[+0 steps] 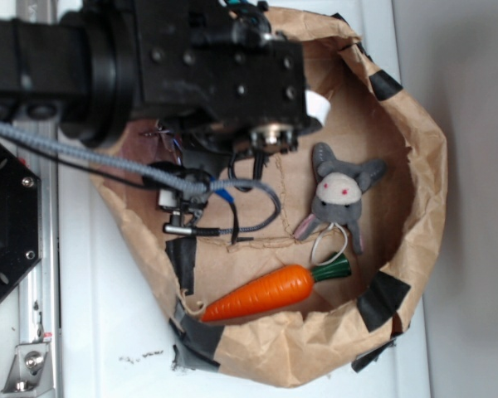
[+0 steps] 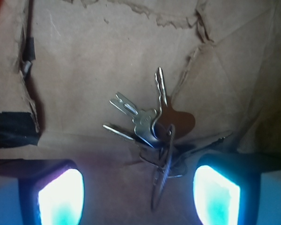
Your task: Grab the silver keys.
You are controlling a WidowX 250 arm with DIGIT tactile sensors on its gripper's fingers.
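The silver keys (image 2: 147,124) lie fanned out on brown paper in the wrist view, with a darker brownish tag (image 2: 180,119) at their right. Their wire ring (image 2: 163,176) reaches down into the gap between my fingers. My gripper (image 2: 138,199) is open, just short of the bunch. One glowing pad (image 2: 61,199) stands at the left and the other (image 2: 215,194) at the right, neither touching metal. In the exterior view the black arm (image 1: 207,66) hangs over the back left of the paper tub and hides part of the keys.
An orange carrot (image 1: 266,292) lies near the front of the brown paper tub (image 1: 419,191). A grey plush rabbit (image 1: 340,191) lies at the right. Black tape (image 1: 382,298) patches the raised paper walls. Torn paper edges and tape (image 2: 11,129) flank the keys.
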